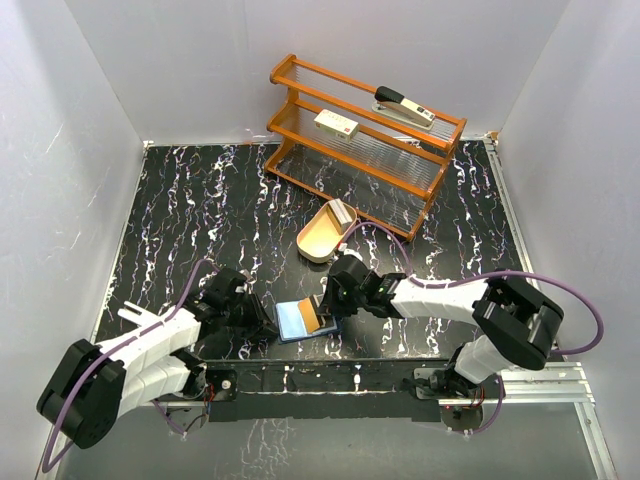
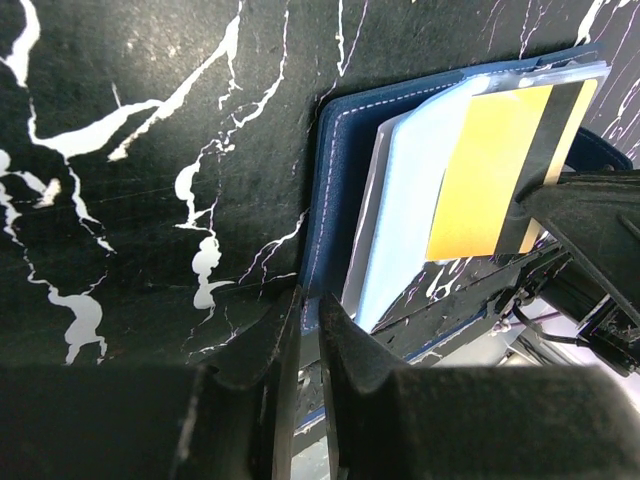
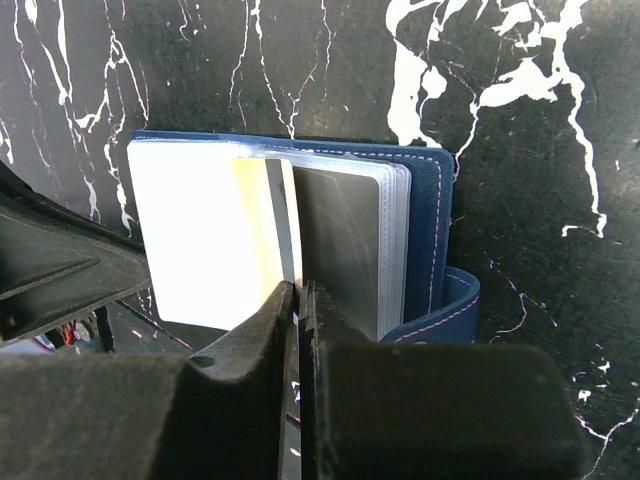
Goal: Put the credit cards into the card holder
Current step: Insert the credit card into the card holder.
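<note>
Two grippers meet at the card holder, which lies open on the black marbled table near the front edge, between your arms. Your right gripper has its fingers pinched tight on the outer end of a credit card, yellow-faced with a black stripe. That card stands among the clear inner pockets, one end down in the holder and the gripped end sticking out. The navy cover frames the pockets, and the snap tab curls out at the side by your right fingers.

Over on the other side, your left gripper sits at the holder's outer corner. Its fingers are a narrow slit apart and the navy edge runs right into that slit, but I cannot tell whether they have it clamped or merely straddle it.

Further back, just beyond your right wrist, a tan oval tray holds the other credit cards propped at its far end. Behind that stands an orange rack with a stapler on top and a cream box one shelf lower.
</note>
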{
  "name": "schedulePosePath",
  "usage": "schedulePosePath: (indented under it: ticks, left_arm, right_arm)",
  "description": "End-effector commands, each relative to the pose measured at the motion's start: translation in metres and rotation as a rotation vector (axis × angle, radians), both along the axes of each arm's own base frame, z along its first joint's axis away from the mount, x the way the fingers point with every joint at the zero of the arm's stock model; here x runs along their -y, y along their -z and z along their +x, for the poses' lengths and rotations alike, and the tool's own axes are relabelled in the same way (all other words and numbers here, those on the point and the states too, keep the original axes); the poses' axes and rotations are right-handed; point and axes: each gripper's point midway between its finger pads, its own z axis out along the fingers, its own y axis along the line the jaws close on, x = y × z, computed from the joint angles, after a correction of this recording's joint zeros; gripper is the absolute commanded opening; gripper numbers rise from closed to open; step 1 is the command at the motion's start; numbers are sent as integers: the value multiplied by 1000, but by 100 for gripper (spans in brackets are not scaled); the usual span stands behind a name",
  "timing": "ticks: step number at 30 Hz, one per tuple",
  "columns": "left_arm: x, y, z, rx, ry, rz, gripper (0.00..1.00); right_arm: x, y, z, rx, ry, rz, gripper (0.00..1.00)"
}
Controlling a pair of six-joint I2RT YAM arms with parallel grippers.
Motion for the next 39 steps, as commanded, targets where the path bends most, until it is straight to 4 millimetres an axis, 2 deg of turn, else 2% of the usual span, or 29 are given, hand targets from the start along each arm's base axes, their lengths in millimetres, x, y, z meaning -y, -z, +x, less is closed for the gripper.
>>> schedulePosePath:
  ticks: [1, 7, 14, 24, 28, 33, 39]
  left_arm:
    - [-10, 12, -6, -34, 7, 65, 12]
    - [-10, 13, -6, -31, -4, 56, 12]
    - [-11, 16, -9, -40, 0, 66, 12]
    - [-12, 19, -11, -43, -9, 60, 11]
    - [-11, 18, -9, -43, -10, 55, 11]
    - [-9, 15, -8, -41, -12, 45, 11]
    - [-8, 9, -7, -22, -11, 32, 16]
  right_arm:
    - [3, 8, -5, -6, -21, -33, 3]
    - [1, 15, -11, -28, -23, 2, 6]
    - [1, 22, -8, -18, -27, -5, 5]
    - [-4, 16, 5, 45, -43, -32, 4]
    - [-11, 20, 1, 17, -57, -17, 5]
    - [-16, 19, -4, 13, -64, -22, 15]
    - [-5, 7, 6, 55, -40, -110, 33]
